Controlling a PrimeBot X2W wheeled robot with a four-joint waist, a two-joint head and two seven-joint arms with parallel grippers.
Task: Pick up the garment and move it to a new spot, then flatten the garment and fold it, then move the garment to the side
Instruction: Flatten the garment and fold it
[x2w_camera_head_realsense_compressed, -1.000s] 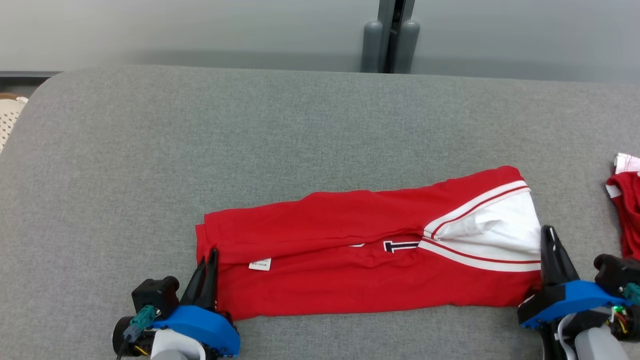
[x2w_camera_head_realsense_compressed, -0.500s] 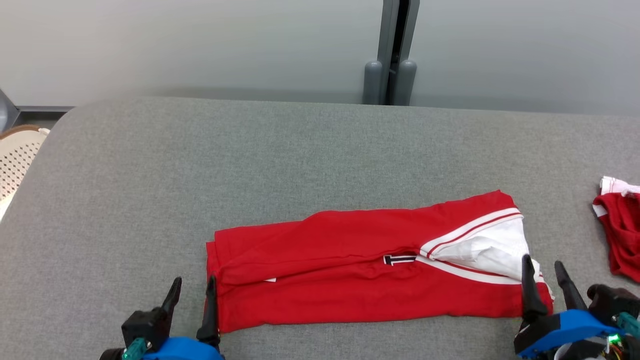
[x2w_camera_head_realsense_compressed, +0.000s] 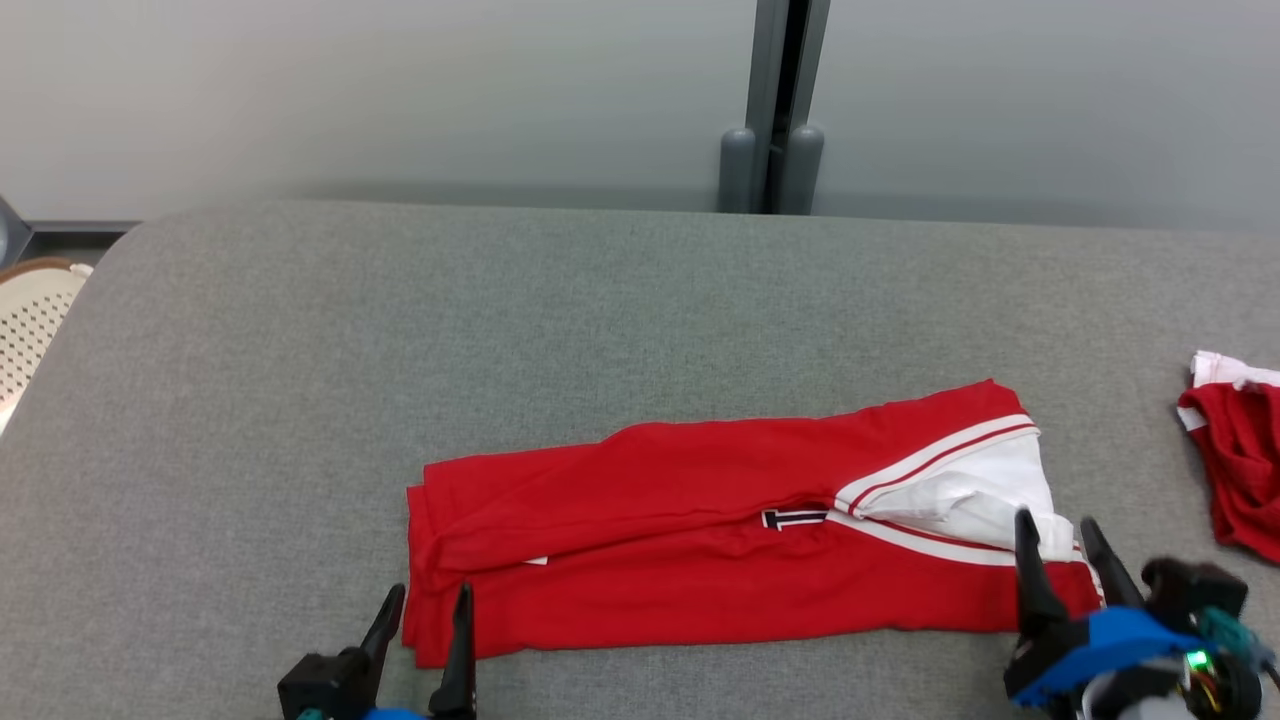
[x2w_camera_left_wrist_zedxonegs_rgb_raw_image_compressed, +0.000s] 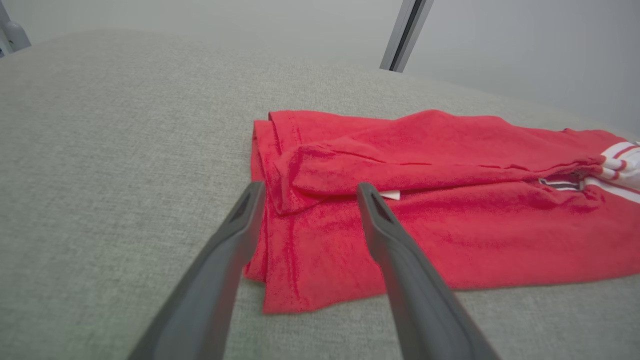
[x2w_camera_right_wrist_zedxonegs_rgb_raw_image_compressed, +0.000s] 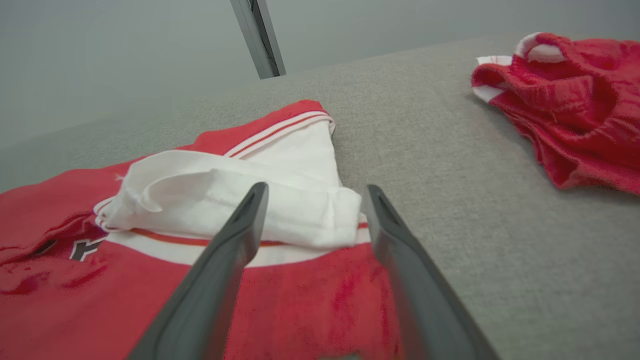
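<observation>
Big grey fabric surface (x2w_camera_head_realsense_compressed: 600, 330) takes up most of the head view, with a pale grey wall (x2w_camera_head_realsense_compressed: 350, 90) behind it and a dark upright post (x2w_camera_head_realsense_compressed: 775, 100) at top centre. The folded red garment (x2w_camera_head_realsense_compressed: 700, 560) lies flat in the lower middle, white striped end to the right. A second red garment (x2w_camera_head_realsense_compressed: 1240, 460) sits crumpled at the right edge, and a cream basket (x2w_camera_head_realsense_compressed: 30, 320) peeks in at the left edge. The left gripper (x2w_camera_head_realsense_compressed: 430, 592), bottom left, has its fingers spread over the garment's left end, holding nothing. The right gripper (x2w_camera_head_realsense_compressed: 1055, 520), bottom right, is spread too, empty, by the white end.
</observation>
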